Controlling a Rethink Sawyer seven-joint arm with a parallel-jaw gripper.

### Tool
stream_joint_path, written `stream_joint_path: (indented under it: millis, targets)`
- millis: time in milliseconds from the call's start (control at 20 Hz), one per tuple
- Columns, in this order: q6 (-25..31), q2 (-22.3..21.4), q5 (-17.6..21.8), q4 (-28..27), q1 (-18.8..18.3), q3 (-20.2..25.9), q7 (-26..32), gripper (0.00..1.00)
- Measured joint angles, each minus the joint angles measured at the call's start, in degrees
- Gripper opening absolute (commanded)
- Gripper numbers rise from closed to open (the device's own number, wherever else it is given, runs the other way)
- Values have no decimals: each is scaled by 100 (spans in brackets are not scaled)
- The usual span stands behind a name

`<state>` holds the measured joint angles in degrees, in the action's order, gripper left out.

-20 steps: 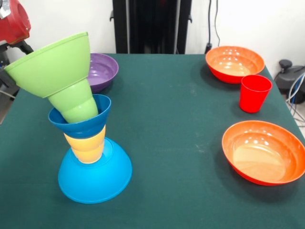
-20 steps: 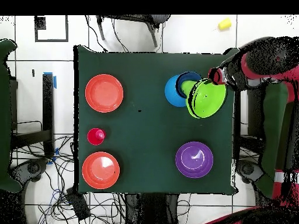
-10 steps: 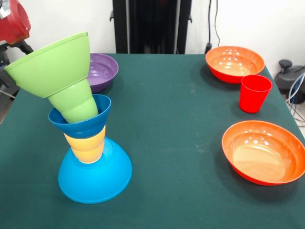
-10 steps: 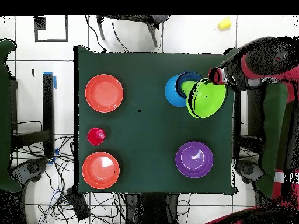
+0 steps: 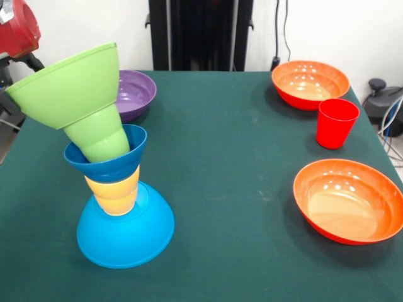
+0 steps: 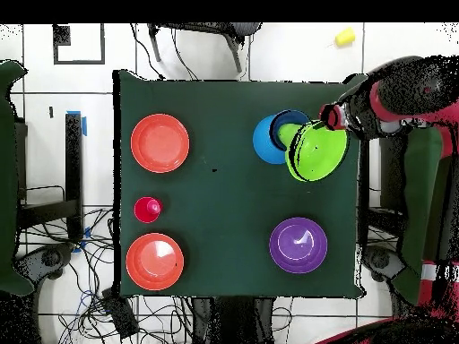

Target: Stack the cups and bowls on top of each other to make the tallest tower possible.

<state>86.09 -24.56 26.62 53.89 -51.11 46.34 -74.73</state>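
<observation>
Front view: glossy green plastic bowl (image 5: 66, 88) is leaning atop the tower (image 5: 116, 189) at the table's (image 5: 239, 189) corner; gripper (image 6: 333, 116) is touching its rim, open.

Red cup (image 5: 337, 122), purple bowl (image 5: 134, 94), 2 orange bowls (image 5: 350, 200)

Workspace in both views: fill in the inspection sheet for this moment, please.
Surface: green table, flat cloth.
Job's things: tower on upturned light-blue bowl, then yellow cup, dark blue bowl, green cup, green bowl tilted on top. Loose: purple bowl, two orange bowls, red cup.
Clutter: nothing seen.
Pincer: pincer at the green bowl's rim; open.
Cables: tangle on the floor.
Surroundings: tiled floor, yellow object.
</observation>
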Motion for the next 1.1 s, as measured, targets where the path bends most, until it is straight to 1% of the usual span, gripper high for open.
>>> stream_joint_path:
  millis: [450, 500, 1100]
  targets:
    - [0, -5, 0, 3, 7, -6, 0, 100]
    - [0, -8, 2, 2, 6, -7, 0, 0]
    - [0, -75, -43, 12, 22, -10, 0, 0]
